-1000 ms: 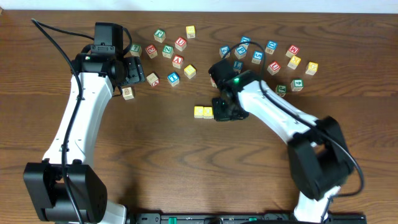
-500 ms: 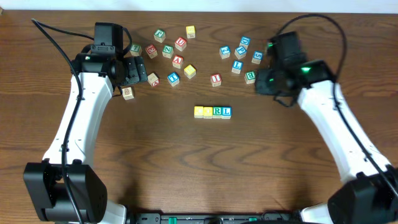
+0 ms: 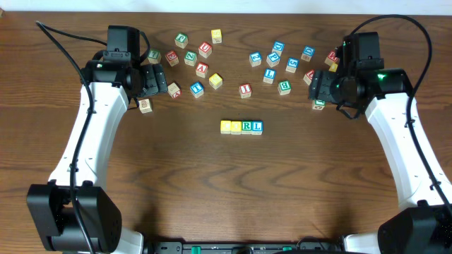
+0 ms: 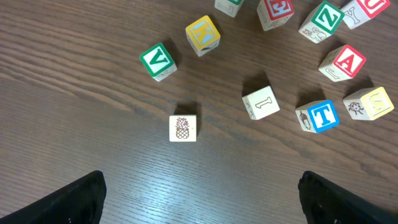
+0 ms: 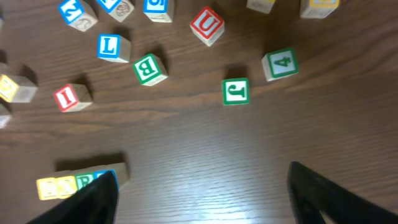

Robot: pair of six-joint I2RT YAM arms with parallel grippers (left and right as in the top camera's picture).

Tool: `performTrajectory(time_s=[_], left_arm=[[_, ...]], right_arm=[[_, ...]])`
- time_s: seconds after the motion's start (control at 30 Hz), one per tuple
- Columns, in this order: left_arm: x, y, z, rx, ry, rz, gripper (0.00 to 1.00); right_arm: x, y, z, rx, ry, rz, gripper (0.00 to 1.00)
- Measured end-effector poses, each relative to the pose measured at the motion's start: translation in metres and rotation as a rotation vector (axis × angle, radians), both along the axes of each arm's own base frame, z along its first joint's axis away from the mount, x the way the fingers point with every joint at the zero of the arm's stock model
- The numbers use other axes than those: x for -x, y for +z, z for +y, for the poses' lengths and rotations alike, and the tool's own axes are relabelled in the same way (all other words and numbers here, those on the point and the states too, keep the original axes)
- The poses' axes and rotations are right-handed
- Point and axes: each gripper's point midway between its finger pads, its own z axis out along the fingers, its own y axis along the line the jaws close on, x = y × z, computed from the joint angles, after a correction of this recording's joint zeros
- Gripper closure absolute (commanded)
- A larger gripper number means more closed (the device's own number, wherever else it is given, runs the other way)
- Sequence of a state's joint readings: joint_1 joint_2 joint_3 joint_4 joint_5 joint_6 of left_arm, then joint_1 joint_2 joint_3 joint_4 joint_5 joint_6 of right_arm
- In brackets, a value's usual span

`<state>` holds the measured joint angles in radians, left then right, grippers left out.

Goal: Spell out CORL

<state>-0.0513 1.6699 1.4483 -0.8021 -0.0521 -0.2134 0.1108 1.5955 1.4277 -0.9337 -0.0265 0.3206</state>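
- Centrally on the brown desk (image 3: 212, 190), the CORL row (image 3: 241, 127) lies finished: the yellow-topped pair (image 3: 231, 127) at the left end, then the green R cube (image 3: 246, 127) and the blue L cube (image 3: 257, 127), all 4 touching side to side in 1 straight line.
- The row sits well apart from both arms, below the scatter of loose letter cubes along the desk's far side.
- The left hand (image 3: 155, 80) hangs over the left part of that scatter, fingers spread wide and gripping nothing.
- Its wrist camera shows the hand (image 4: 202, 196) above bare wood, with the pineapple cube (image 4: 183, 128), the green V cube (image 4: 157, 60) and the blue T cube (image 4: 321, 116) ahead of the fingertips.
- The right hand (image 3: 318, 88) is over the right-hand cluster, fingers likewise parted and empty.
- From the right wrist, the hand (image 5: 202, 196) frames the green J cube (image 5: 236, 91) and the green 4 cube (image 5: 279, 64); the row (image 5: 68, 183) shows at lower left, partly hidden behind 1 finger.
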Motion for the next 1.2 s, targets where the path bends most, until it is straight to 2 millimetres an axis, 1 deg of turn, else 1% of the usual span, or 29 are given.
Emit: performTrajectory(time_s=[0.13,0.3,0.37,0.47,0.53,0.77,0.87,0.93,1.03,1.2], left_arm=[[0.0,0.0,0.0,0.0,0.0,0.0,0.03],[0.0,0.0,0.0,0.0,0.0,0.0,0.02],[0.0,0.0,0.0,0.0,0.0,0.0,0.02],[0.0,0.0,0.0,0.0,0.0,0.0,0.02],[0.0,0.0,0.0,0.0,0.0,0.0,0.02],[0.0,0.0,0.0,0.0,0.0,0.0,0.02],[0.0,0.0,0.0,0.0,-0.001,0.0,0.02],[0.0,0.0,0.0,0.0,0.0,0.0,0.03],[0.0,0.0,0.0,0.0,0.0,0.0,0.03],[0.0,0.0,0.0,0.0,0.0,0.0,0.02]], right_arm=[[0.001,0.0,0.004,-0.015,0.025,0.005,0.02],[0.006,-0.001,0.005,-0.021,0.032,0.02,0.01],[0.008,0.004,0.005,-0.024,0.033,0.01,0.01],[0.011,0.018,0.005,-0.028,0.034,-0.029,0.01],[0.014,0.033,0.005,-0.032,0.034,-0.069,0.01],[0.035,0.099,0.002,-0.049,0.036,-0.258,0.01],[0.045,0.119,0.001,-0.054,0.037,-0.317,0.01],[0.052,0.126,0.001,-0.056,0.038,-0.334,0.01],[0.059,0.127,-0.001,-0.051,0.034,-0.328,0.01],[0.059,0.129,-0.003,-0.039,0.03,-0.337,0.01]])
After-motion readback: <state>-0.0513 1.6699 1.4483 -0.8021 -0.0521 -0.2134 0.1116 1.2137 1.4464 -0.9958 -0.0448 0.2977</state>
